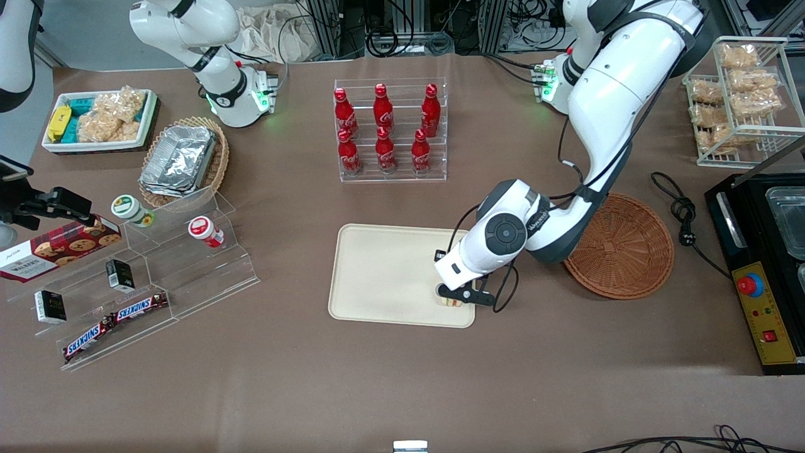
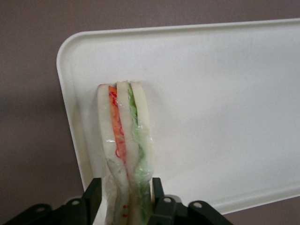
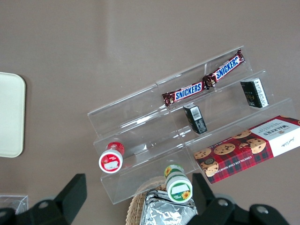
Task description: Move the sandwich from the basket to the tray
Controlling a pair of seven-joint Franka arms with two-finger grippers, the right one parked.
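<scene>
Over the tray (image 2: 225, 93) corner, my gripper (image 2: 125, 201) clamps the sandwich (image 2: 125, 140); I'd lower gently, then release.

You are seeing the gripper (image 1: 454, 301) sitting over the tray (image 1: 377, 270) corner nearest the basket (image 1: 629, 251), clamping the sandwich (image 2: 125, 140) there; the basket is lying beside the tray, toward the working arm's end.
</scene>
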